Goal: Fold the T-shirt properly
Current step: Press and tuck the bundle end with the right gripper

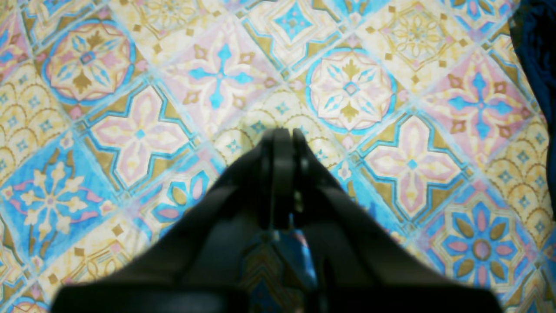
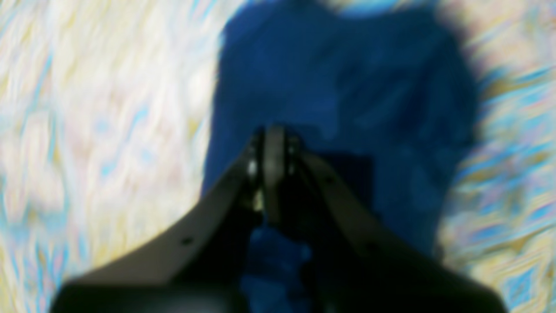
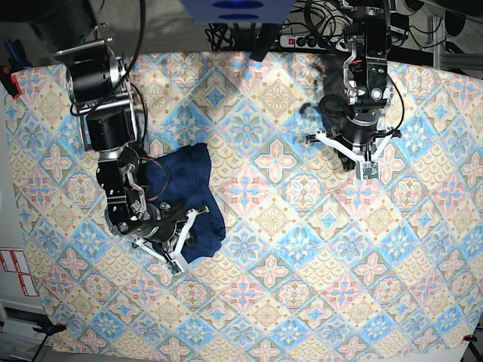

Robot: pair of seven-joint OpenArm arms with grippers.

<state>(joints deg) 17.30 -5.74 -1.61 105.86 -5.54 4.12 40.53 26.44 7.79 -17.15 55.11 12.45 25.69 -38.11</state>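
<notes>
The T-shirt (image 3: 189, 188) is a dark blue bundle, folded small, lying on the left part of the patterned cloth. My right gripper (image 3: 162, 230) hovers over its lower left edge. In the blurred right wrist view the jaws (image 2: 273, 130) are pressed together above the blue fabric (image 2: 339, 87), and nothing shows between them. My left gripper (image 3: 353, 143) is far off at the back right, over bare cloth. Its jaws (image 1: 282, 132) are shut and empty in the left wrist view. A strip of the T-shirt (image 1: 538, 52) shows at that view's right edge.
A pastel diamond-patterned cloth (image 3: 287, 226) covers the whole table. A power strip and cables (image 3: 302, 38) lie along the back edge. A red clamp (image 3: 7, 75) grips the left edge, with white labels (image 3: 15, 271) lower down on that side.
</notes>
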